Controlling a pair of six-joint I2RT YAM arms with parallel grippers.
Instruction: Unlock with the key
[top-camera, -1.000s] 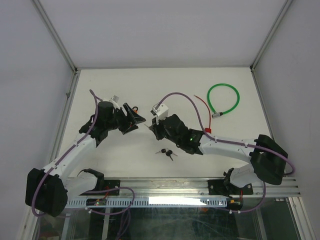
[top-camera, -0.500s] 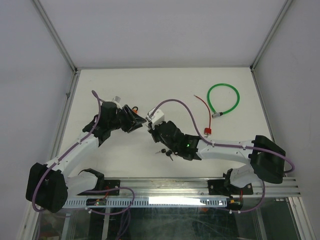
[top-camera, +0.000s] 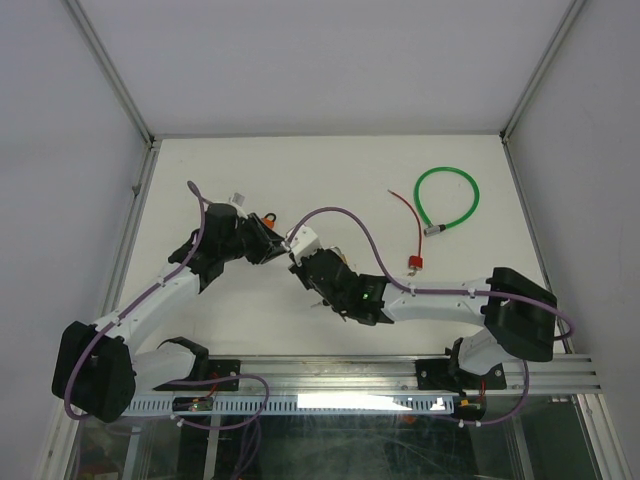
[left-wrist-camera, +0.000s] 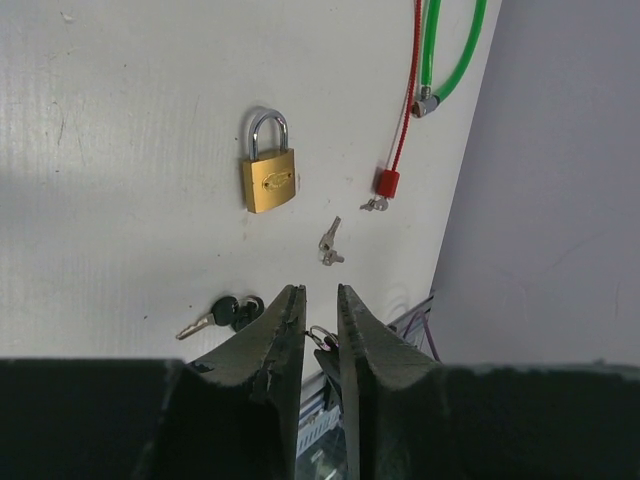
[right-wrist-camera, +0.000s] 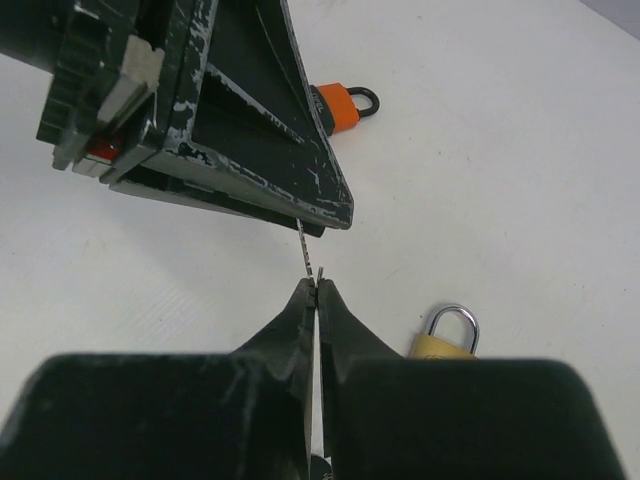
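**Tip to tip at mid-reach**

Above the white desk (top-camera: 330, 170), my right fingers (right-wrist-camera: 297, 320) are pressed shut on a thin key (right-wrist-camera: 304, 250), seen edge-on. The key runs up to my left fingers (left-wrist-camera: 283, 320), which stand a narrow gap apart; I cannot tell whether they pinch it. A green cable lock (top-camera: 447, 198) lies far to the right. The brass padlock (left-wrist-camera: 268, 175) lies flat on the desk beyond my left fingers, shackle pointing away. Near it are an orange padlock (right-wrist-camera: 343, 105), black-headed keys (left-wrist-camera: 225, 312) and small silver keys (left-wrist-camera: 328, 245).
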